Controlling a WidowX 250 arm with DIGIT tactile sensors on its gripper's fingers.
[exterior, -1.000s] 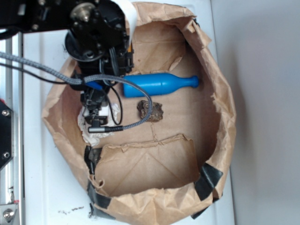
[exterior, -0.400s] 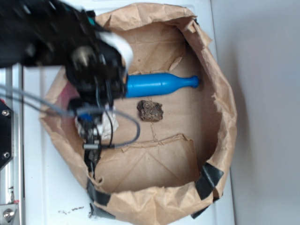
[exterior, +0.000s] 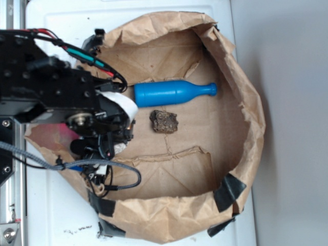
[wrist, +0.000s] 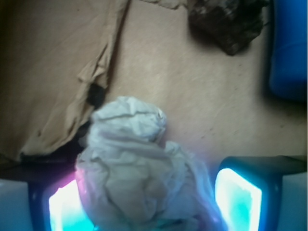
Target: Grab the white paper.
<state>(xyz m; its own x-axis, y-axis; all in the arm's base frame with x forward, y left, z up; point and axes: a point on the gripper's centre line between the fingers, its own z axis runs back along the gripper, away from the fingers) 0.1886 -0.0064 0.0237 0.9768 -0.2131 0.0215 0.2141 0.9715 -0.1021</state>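
Gripping the white paper (wrist: 139, 178) — pincer (wrist: 144, 202) clamped on it, no writing readable.

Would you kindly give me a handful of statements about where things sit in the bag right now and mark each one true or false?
1. The white paper sits between the end effector's two fingers. True.
2. The blue bottle stands upright in the paper bag. False: it lies on its side on the bag's floor.
3. The dark brown chunk lies beside the blue bottle, apart from the white paper. True.
4. The white paper lies outside the paper bag on the white surface. False: the wrist view shows brown bag paper right behind it.
5. The dark brown chunk rests on top of the blue bottle. False: it lies on the bag floor next to it.
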